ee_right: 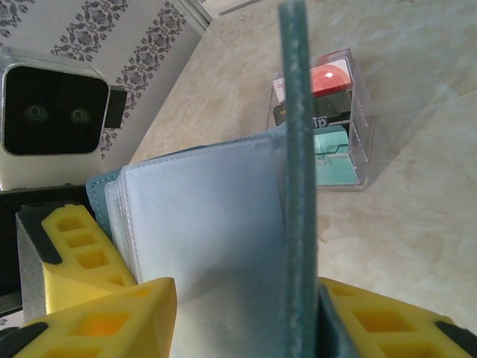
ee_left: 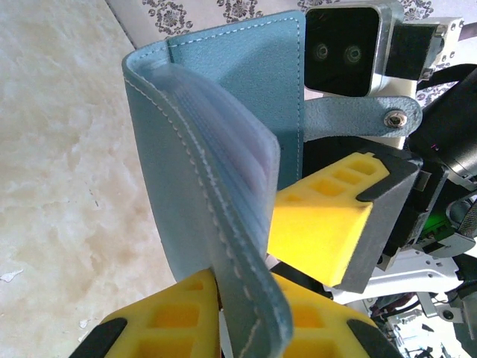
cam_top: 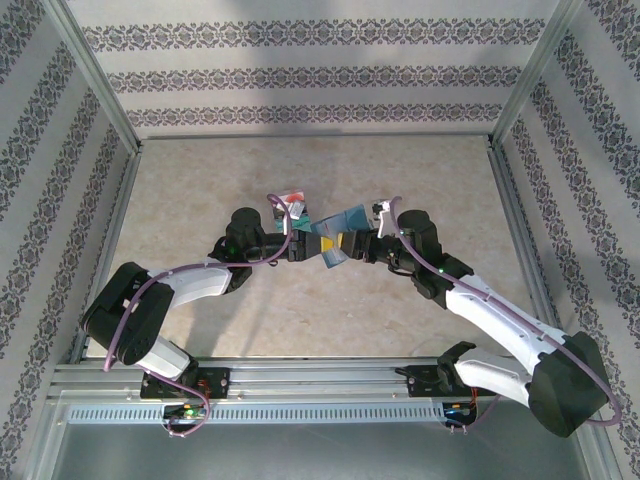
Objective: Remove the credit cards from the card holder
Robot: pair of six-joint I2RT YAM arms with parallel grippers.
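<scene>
The slate-blue card holder hangs open above the table between both grippers. My left gripper is shut on one stitched cover of the card holder, whose clear sleeves fan out beside it. My right gripper is open: the other cover of the card holder lies edge-on against one finger, and a see-through sleeve that looks to hold nothing fills the gap to the other. One of its fingers touches the sleeves. The credit cards, red, black and teal, are in a clear plastic case on the table behind.
The holder's closure tab with its snap sticks out toward the right arm. Patterned walls and metal rails enclose the beige table on three sides. The two wrists face each other closely at mid-table.
</scene>
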